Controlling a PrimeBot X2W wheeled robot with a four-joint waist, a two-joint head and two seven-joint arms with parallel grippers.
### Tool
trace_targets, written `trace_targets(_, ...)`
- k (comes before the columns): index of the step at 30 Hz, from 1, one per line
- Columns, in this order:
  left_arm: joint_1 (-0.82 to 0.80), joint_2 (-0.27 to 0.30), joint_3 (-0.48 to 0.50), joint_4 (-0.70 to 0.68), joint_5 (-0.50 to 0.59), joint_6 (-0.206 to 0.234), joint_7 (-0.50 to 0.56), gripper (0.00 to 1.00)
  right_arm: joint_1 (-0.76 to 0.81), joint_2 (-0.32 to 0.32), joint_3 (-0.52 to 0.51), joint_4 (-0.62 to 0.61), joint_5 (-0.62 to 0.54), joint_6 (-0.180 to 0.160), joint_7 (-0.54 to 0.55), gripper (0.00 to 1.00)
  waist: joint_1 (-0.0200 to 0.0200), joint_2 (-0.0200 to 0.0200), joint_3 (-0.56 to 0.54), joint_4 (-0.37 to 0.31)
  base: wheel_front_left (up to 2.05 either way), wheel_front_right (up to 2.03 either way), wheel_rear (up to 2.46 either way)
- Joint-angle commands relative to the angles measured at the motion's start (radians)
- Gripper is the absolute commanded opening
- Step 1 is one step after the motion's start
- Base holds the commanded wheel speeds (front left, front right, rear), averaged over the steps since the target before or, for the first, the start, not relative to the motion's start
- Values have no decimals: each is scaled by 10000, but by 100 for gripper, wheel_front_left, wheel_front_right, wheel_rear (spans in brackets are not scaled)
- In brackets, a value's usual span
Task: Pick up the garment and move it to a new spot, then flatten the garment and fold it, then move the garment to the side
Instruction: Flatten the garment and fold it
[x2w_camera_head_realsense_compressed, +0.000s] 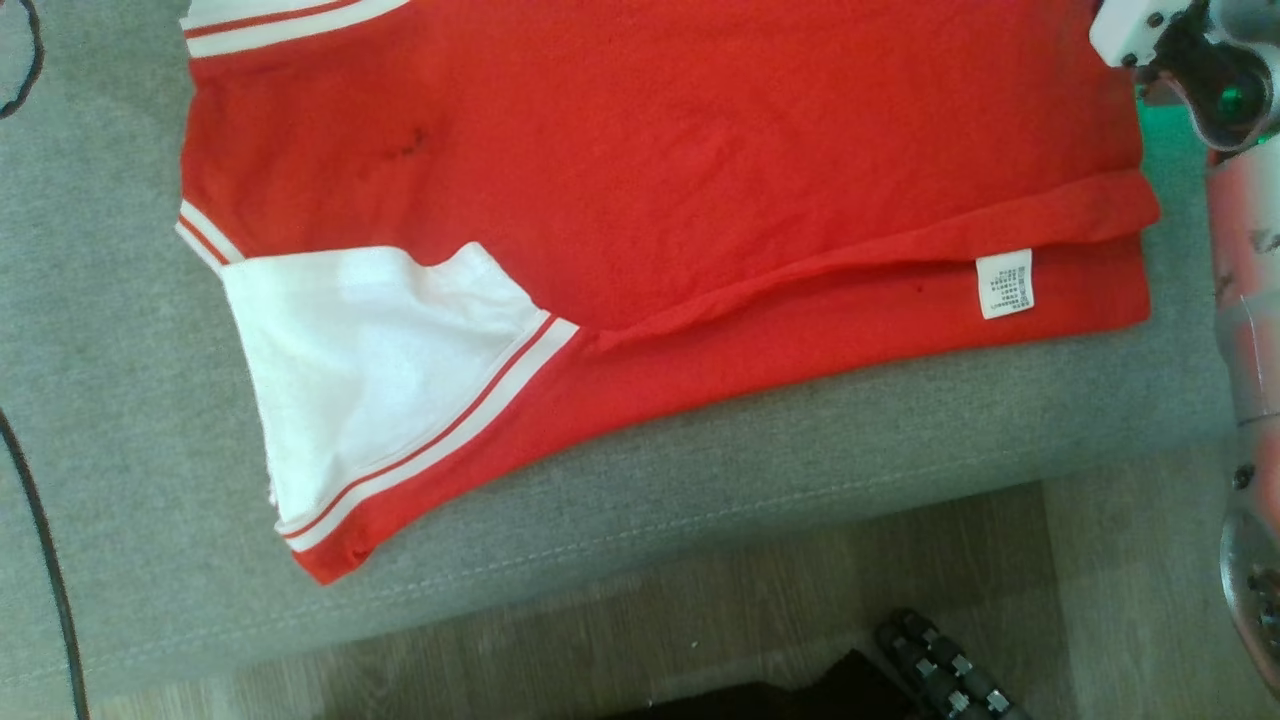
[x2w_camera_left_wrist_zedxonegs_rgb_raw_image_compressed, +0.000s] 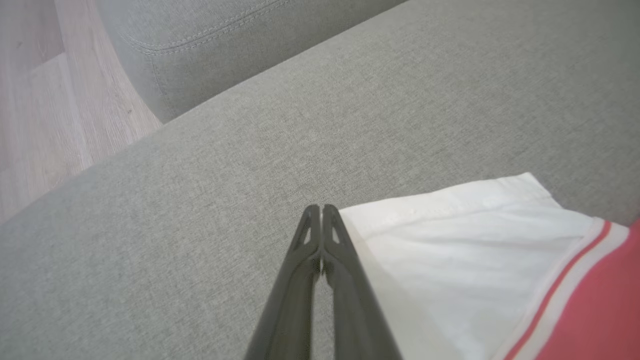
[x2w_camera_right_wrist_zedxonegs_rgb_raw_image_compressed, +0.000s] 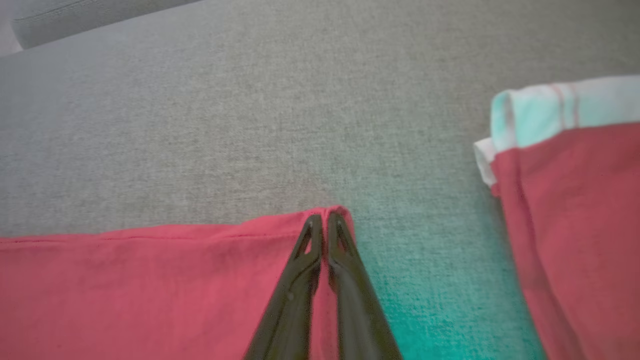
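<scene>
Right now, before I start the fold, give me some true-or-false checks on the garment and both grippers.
1. The garment lies spread on a grey cushion. True.
2. The right gripper stands wide open. False: it is closed, tips at a red corner of the garment.
3. A white care label shows on the red fabric. True.
4. The sleeve at the head view's lower left is blue. False: it is white with a red stripe.
5. The left gripper is closed, tips beside the other sleeve's corner. True.

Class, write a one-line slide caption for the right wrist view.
Right gripper, shut, tips at a corner of the red garment on the grey sofa.
</scene>
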Motion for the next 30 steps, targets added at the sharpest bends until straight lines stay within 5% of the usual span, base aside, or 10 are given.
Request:
trace_targets(1,-519,424,250,-258,14,-54,-264,0,-335,-5,142,-273,149,-4,-180,0,-1,0,-41,11,0,0,0)
trace_targets(19,-997,454,-635,-63,323,-58,-4265,0,-896,-447,615,412,780,-4,-2311,0,-1,0,-727,537,0,0,0)
trace_targets(30,-189,596,-1362,-575,-709,-59,-5186,0,-309,-964,1061,90,1326,-4,-2326,0,-1,0,-1267,997,0,0,0)
